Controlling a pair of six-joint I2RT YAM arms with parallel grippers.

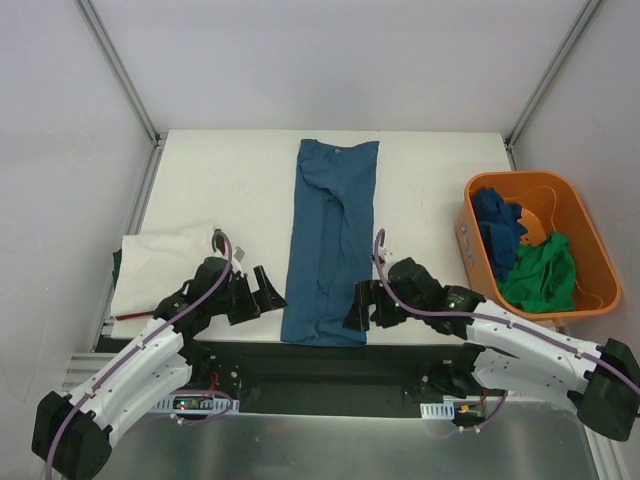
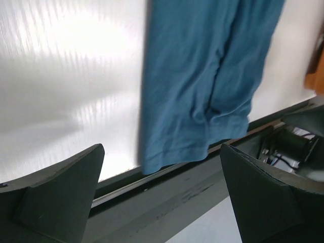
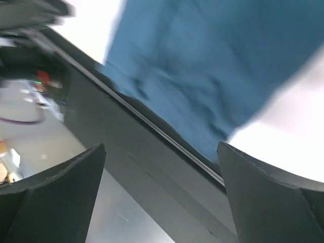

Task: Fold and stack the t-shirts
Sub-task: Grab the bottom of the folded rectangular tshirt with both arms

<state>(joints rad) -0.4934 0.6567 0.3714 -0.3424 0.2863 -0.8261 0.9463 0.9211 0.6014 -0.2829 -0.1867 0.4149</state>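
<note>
A blue t-shirt (image 1: 330,240) lies in a long lengthwise-folded strip down the middle of the white table, its hem at the near edge. My left gripper (image 1: 264,292) is open and empty just left of the hem. My right gripper (image 1: 360,308) is open and empty just right of it. The left wrist view shows the hem (image 2: 202,86) beyond the open gripper (image 2: 162,202). The right wrist view shows the shirt (image 3: 223,66) beyond the open gripper (image 3: 162,197). A folded white t-shirt (image 1: 165,262) lies at the near left, with a red edge (image 1: 133,316) showing under it.
An orange basket (image 1: 578,205) stands at the right edge, holding a dark blue t-shirt (image 1: 498,228) and a green t-shirt (image 1: 543,272). A dark rail (image 1: 330,362) runs along the table's near edge. White walls with metal posts enclose the table.
</note>
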